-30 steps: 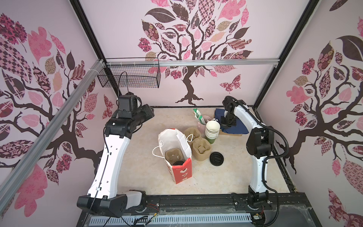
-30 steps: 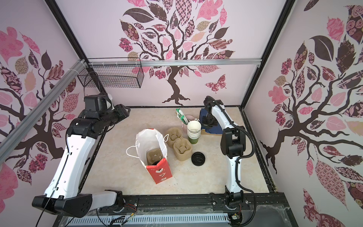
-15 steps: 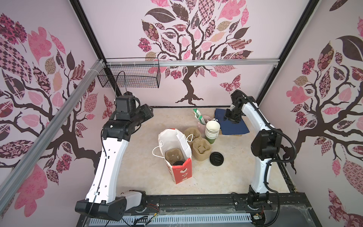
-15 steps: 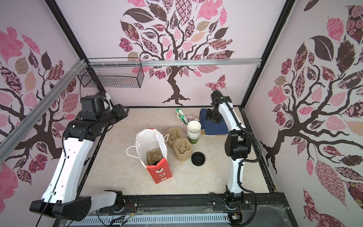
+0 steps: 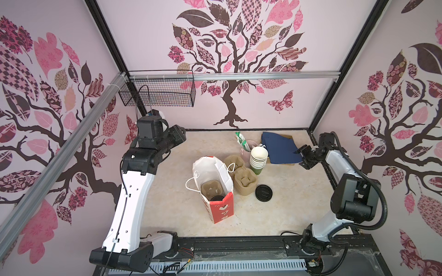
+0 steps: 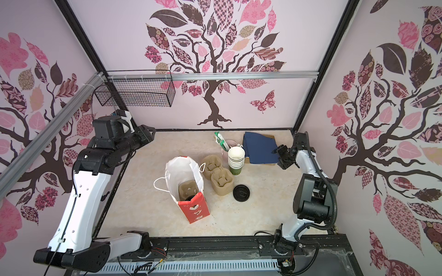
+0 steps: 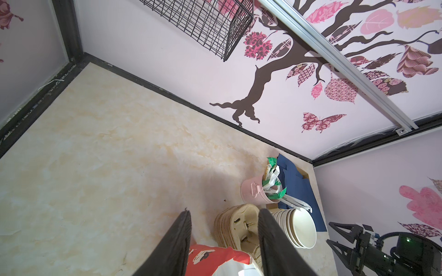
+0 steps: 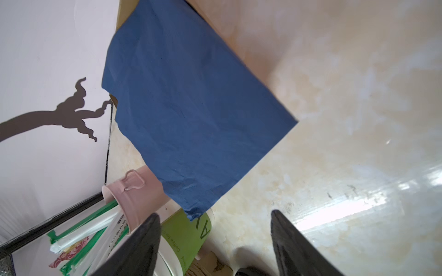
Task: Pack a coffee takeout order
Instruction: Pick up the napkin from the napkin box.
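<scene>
While the surface (image 5: 167,179) lay bare along its left side, one red-and-white bag (image 5: 221,210) stood centrally, holding one tan carrier (image 5: 210,188) and one black-lidded cup (image 5: 216,197). The navy napkin (image 5: 279,148) lay at the far right edge, just beside the right pincer (image 5: 301,159), spread and empty; the left pincer (image 7: 224,211) gaped empty too. One cup stack (image 8: 184,236) showed "Coffee for" on green. One loose lid (image 5: 263,192) lay nearby.
</scene>
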Available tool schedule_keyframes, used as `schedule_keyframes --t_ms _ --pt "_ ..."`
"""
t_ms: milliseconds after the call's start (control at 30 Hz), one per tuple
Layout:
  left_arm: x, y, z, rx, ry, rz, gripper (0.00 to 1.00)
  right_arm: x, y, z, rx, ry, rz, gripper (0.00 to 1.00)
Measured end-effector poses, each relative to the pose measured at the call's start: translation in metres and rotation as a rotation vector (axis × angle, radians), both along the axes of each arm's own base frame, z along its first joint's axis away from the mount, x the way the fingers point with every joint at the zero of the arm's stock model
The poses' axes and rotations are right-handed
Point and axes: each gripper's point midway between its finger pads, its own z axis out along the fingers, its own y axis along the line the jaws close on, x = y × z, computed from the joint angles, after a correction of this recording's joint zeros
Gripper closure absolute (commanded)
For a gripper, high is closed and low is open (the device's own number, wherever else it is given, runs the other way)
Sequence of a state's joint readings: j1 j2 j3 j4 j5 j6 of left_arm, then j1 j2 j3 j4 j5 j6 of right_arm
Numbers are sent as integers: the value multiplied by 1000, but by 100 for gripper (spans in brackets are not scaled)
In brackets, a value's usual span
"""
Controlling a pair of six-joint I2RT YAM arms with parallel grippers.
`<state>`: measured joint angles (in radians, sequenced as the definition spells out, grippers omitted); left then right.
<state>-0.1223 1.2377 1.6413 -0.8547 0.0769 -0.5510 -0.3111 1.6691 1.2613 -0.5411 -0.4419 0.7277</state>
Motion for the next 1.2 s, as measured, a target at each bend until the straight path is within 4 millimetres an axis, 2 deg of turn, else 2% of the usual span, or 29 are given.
schedule_keyframes --t_ms 133,200,333,667,900,1200 --pt "1 -1 -3 -5 3 -5 51 2 -44 6 -89 -49 -47 28" --pt "1 -1 -5 -5 7 -5 51 4 -53 7 -140 -72 -34 29" --pt "2 -2 -6 -5 7 -6 51 12 -51 4 -207 -132 44 34" --pt "3 -3 -6 -7 4 -12 51 13 -34 -43 -168 -179 158 34" --pt "5 -3 -11 -1 25 -13 51 24 -27 -52 -123 -235 186 50" --pt "6 -3 -2 3 8 -14 51 33 -24 -56 -90 -266 190 70"
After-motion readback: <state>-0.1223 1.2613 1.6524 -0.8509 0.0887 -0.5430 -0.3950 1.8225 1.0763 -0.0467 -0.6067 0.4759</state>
